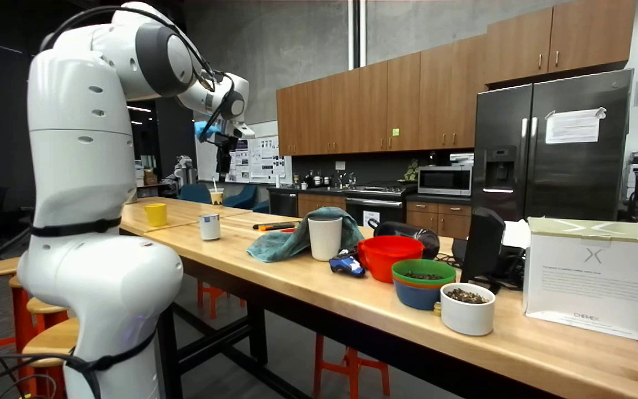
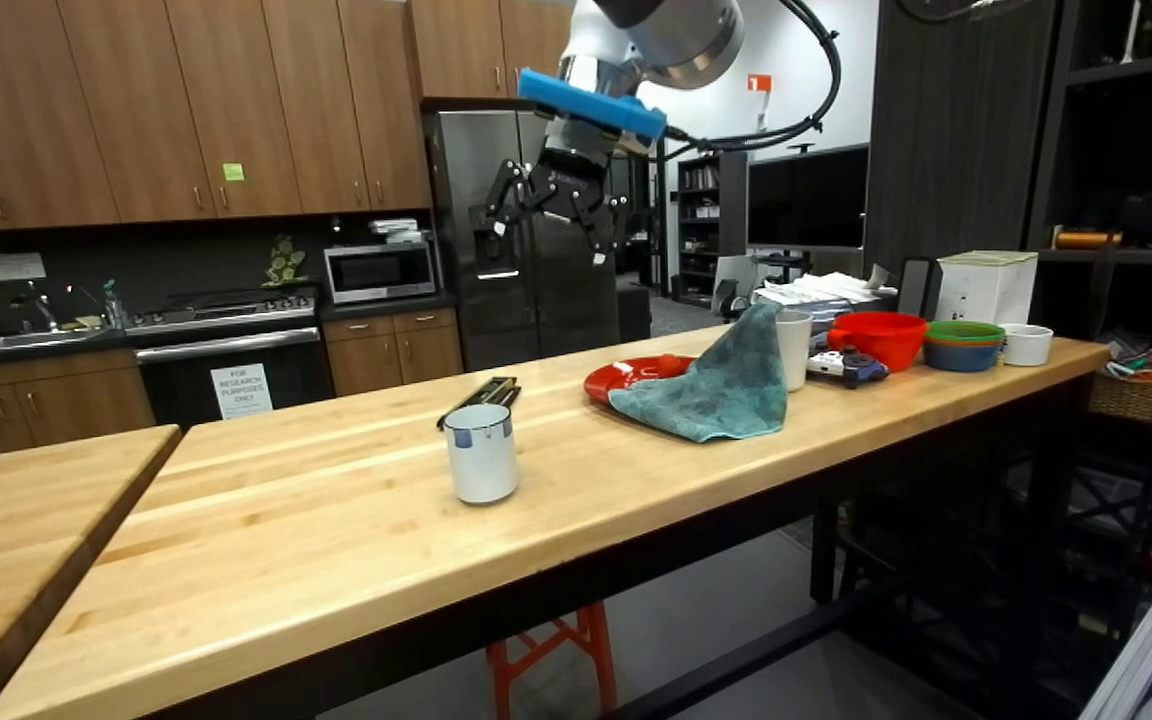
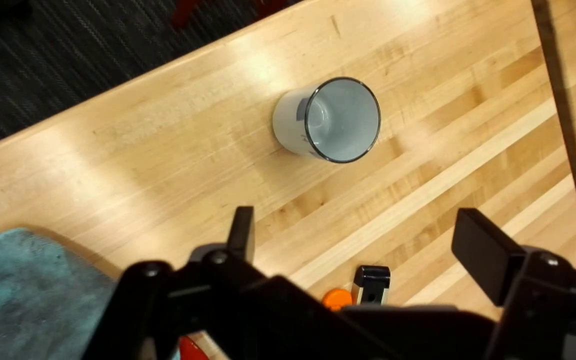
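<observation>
Upright on the wooden table (image 2: 336,540), near its long edge, the white mug (image 2: 482,458) was seen, gripped by nothing. High above, well apart from it, the pincer (image 2: 548,243) was poised, its fingers (image 3: 487,257) spread wide and nothing pinched between them. Trouble was easily pictured: were the rim struck by a finger lowered off-centre, the mug could be tipped; were it shoved sideways, it could be sent over that nearby edge. A loose pinch, too, could be defeated by so smooth a wall. And the mug itself? Straight-sided and dark-rimmed, it was marked by blue patches just under the lip, its pale grey inside touched by the light; no handle could be made out. Outward, low in the wrist view, a black tool (image 3: 372,277) and an orange tip (image 3: 338,299) were shown side by side, partly masked by the pincer; by these a low-swung finger could be snagged. Farther along, a teal cloth (image 2: 711,390) was draped across part of a red plate (image 2: 626,380), its peak raised beside a tall white cup (image 2: 796,350). Beyond were lined up a red bowl (image 2: 884,340), stacked bowls (image 2: 961,355) and a white box (image 2: 981,290).
</observation>
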{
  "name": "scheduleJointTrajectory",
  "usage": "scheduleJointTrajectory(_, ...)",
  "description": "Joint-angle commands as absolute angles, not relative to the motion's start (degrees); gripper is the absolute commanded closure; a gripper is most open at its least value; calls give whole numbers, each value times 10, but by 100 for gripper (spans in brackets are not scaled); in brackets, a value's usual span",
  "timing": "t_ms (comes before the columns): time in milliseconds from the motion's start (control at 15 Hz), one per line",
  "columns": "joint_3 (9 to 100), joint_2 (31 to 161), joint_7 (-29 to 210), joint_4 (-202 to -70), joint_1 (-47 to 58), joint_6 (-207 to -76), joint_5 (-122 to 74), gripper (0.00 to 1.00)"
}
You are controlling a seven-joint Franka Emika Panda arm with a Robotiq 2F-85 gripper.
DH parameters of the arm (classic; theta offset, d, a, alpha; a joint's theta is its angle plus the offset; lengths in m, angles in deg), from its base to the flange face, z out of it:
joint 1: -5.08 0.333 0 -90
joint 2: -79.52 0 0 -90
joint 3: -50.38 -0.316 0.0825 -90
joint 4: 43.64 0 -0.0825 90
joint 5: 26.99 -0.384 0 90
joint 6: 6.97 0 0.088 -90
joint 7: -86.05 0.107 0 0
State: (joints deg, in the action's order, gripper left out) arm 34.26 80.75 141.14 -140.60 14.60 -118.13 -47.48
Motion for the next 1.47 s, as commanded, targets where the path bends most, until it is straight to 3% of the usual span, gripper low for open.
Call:
scheduleJointTrajectory(0, 375, 823, 1404, -1370, 144, -1157, -479, 0)
scheduleJointTrajectory(1400, 444, 823, 1472, -1352, 116, -1198, -476, 0)
